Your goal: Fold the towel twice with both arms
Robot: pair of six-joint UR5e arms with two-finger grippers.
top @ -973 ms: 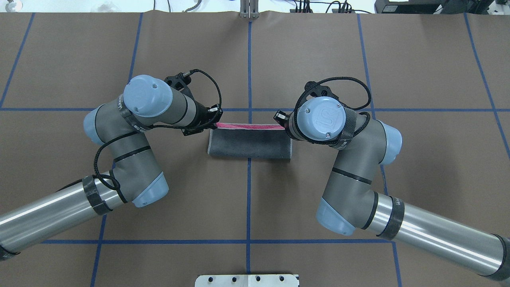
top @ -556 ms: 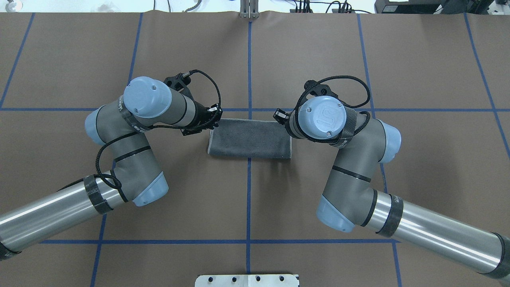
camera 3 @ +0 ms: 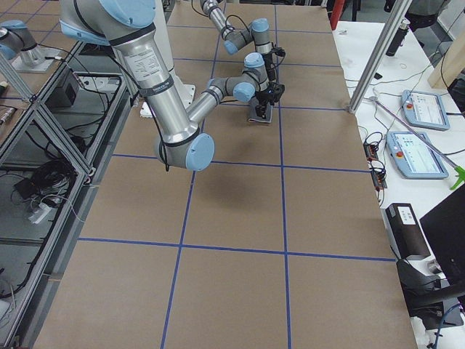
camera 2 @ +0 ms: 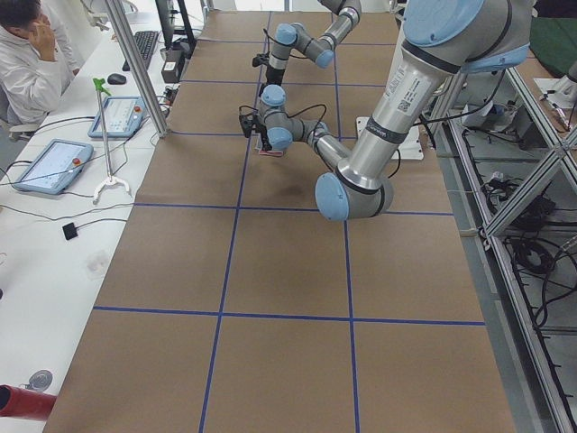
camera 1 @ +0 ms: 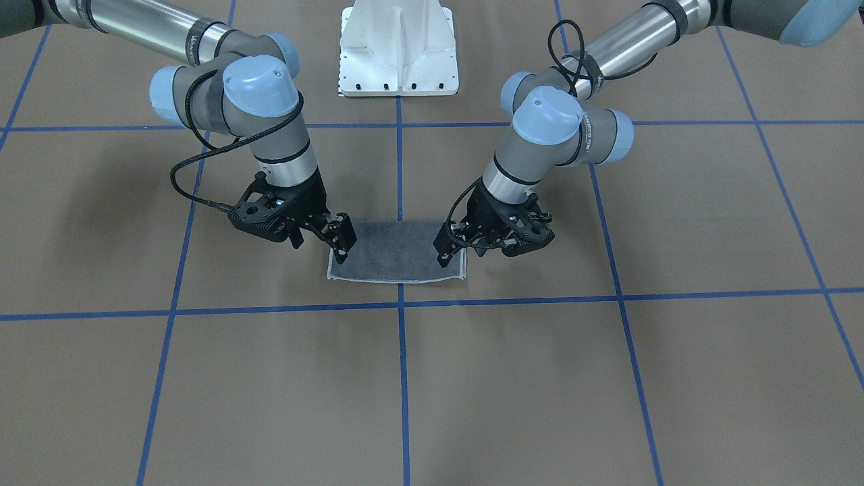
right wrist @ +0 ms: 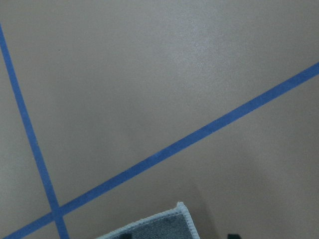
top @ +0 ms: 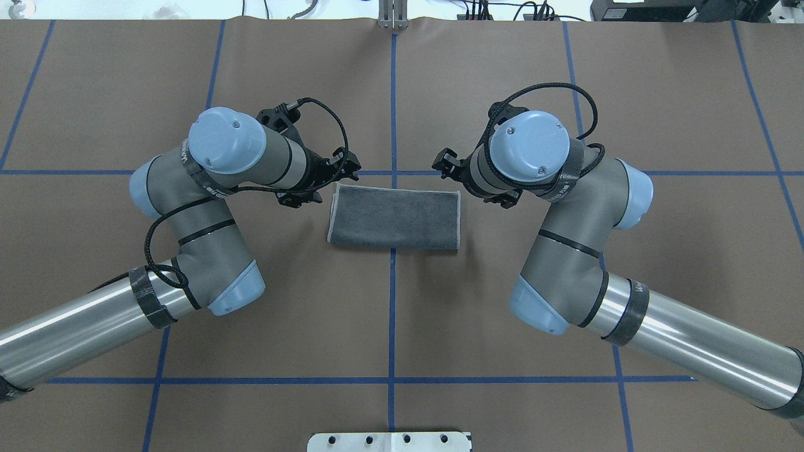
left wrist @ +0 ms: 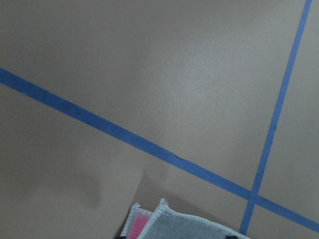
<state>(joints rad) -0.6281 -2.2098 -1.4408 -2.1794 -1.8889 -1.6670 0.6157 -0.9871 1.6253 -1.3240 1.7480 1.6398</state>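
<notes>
The towel (top: 394,218) lies flat on the brown table, folded into a rectangle with the dark grey face up and light edging around it. It also shows in the front-facing view (camera 1: 398,260). My left gripper (top: 347,164) hovers just beyond the towel's far left corner, open and empty. My right gripper (top: 441,162) hovers just beyond the far right corner, open and empty. In the front-facing view the left gripper (camera 1: 445,251) and right gripper (camera 1: 341,243) stand over the towel's short ends. The left wrist view shows a towel corner (left wrist: 194,229) with pink underneath.
Blue tape lines (top: 392,94) divide the table into squares. The white pedestal base (camera 1: 398,47) stands at the robot's side of the table. Tablets and a seated operator (camera 2: 27,63) are beside the table's far long edge.
The grippers held the towel's far edge raised with pink showing, laid it down, then let go and lifted back. The towel now lies flat.
</notes>
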